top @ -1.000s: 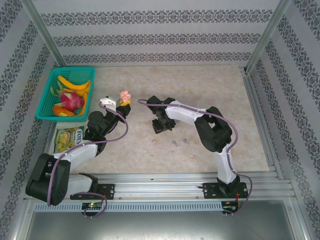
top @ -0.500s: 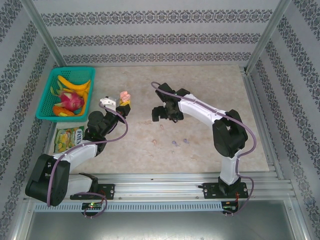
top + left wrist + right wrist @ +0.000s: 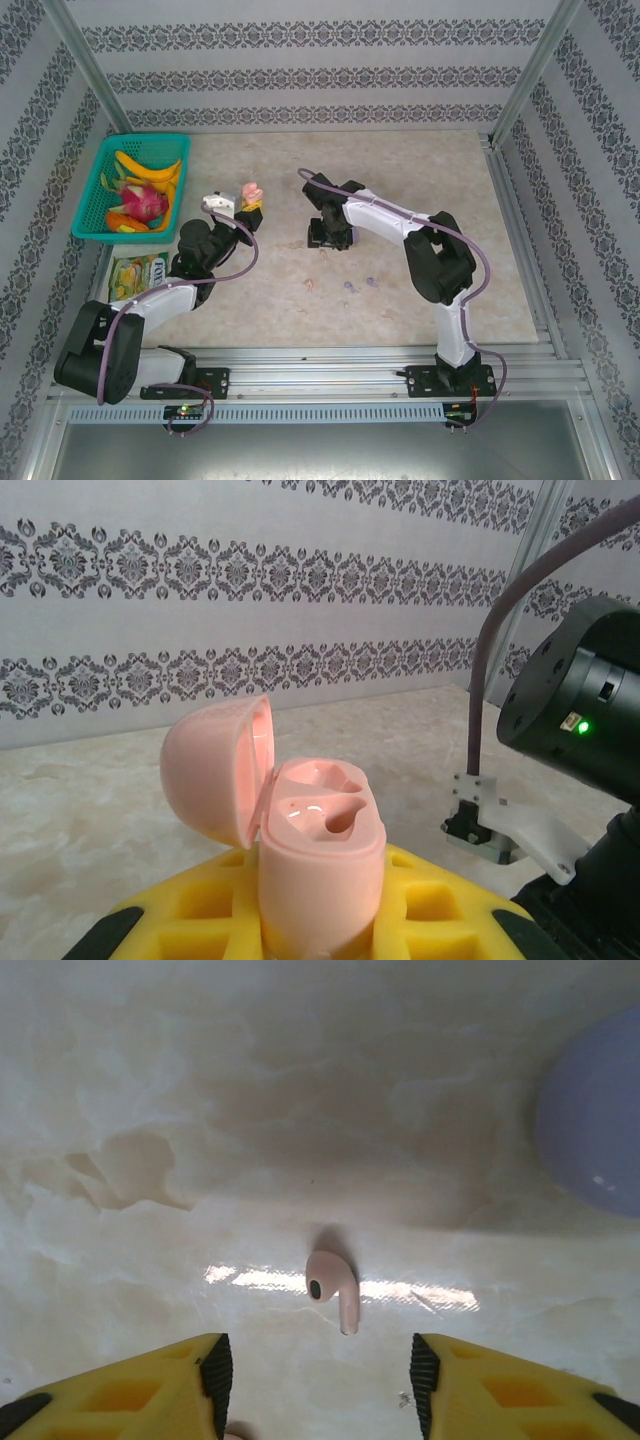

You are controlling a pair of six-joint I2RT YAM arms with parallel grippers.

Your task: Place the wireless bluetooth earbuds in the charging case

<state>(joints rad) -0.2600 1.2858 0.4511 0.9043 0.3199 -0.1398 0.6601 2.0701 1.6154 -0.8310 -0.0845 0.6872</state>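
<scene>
Pale pink glossy plastic charging case [image 3: 320, 850] is being held upright, clamped at its base by the left gripper [image 3: 320, 935]. Its hinged lid [image 3: 215, 770] is standing open toward 9 o'clock, and both moulded wells are showing empty.

Right gripper [image 3: 315, 1375] is being held low over the marbled beige worktop [image 3: 180, 1080], its yellow fingers [image 3: 130, 1390] apart with nothing between them. A small pale pink plastic earbud [image 3: 335, 1285] is lying on its side just beyond the gap at 12 o'clock. A rounded light purple body [image 3: 595, 1125] is lying at 2 o'clock, cut by the frame edge.

Judgement: the earbud is being reckoned very light, rigid and glossy, so likely to skid or flick out under a pinch. The hold is best being taken across the bulbous head, the stem being left free for the well.
</scene>
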